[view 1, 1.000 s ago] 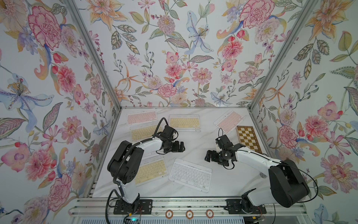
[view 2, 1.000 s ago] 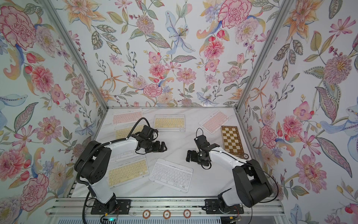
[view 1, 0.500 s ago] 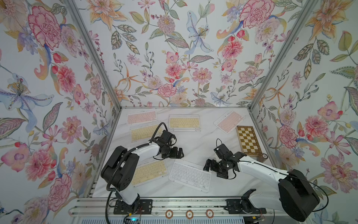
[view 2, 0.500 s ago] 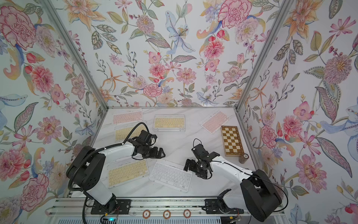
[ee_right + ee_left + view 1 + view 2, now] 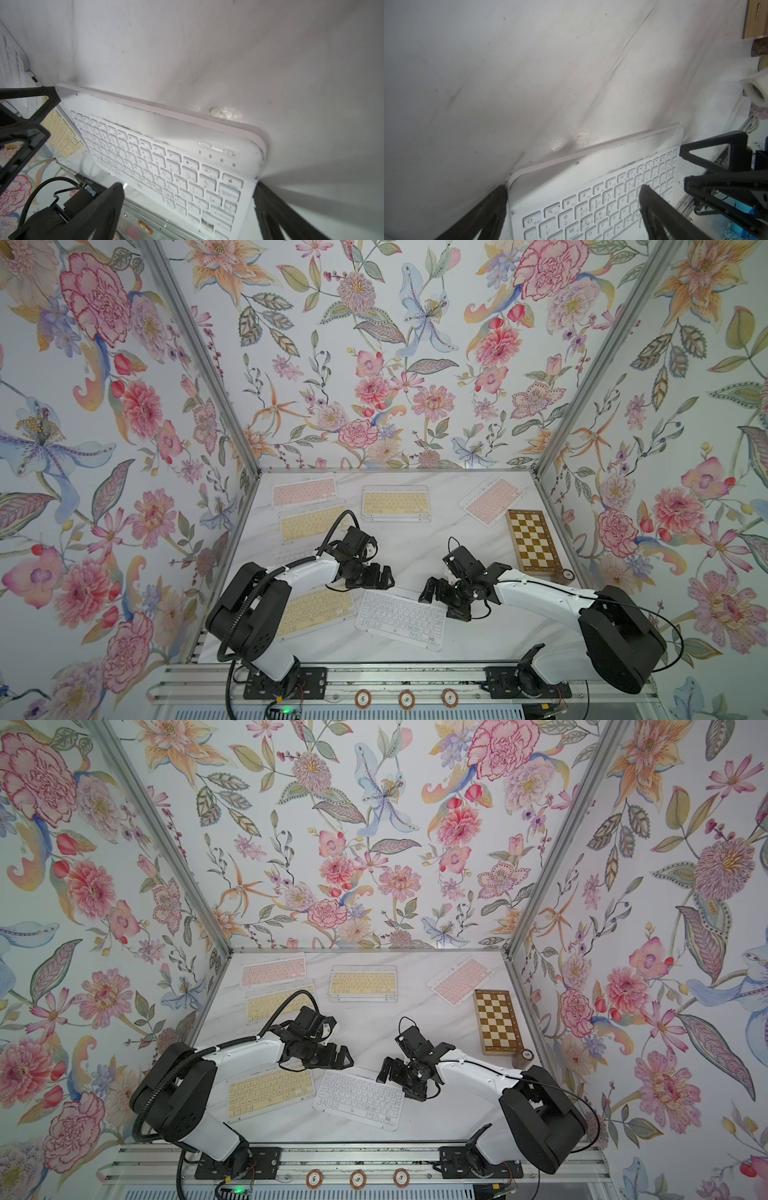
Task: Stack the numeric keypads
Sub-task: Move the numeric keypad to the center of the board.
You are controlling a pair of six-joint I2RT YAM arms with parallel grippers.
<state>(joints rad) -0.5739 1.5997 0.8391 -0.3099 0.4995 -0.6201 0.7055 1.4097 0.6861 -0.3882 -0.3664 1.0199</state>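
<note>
White keypad (image 5: 400, 619) lies flat on the marble table (image 5: 415, 547) at lower centre in both top views, slightly skewed, and both arms meet at it. My left gripper (image 5: 383, 577) hangs at its upper-left corner with the jaws spread wide. In the left wrist view that corner sits between the two fingers (image 5: 652, 207), and I cannot tell whether either touches it. My right gripper (image 5: 442, 602) stands at the white keypad's right short end, jaws fully apart and grasping nothing; the right wrist view shows that end between them. Just left of it lies the front yellow keypad (image 5: 314, 611), partly under the left arm. Higher in the frame I see the left yellow keypad (image 5: 309, 523), the left pink keypad (image 5: 303, 493) just above it, the centre yellow keypad (image 5: 395, 503) and the tilted right pink keypad (image 5: 490, 499). The chessboard (image 5: 534, 542) lies at the right edge.
</note>
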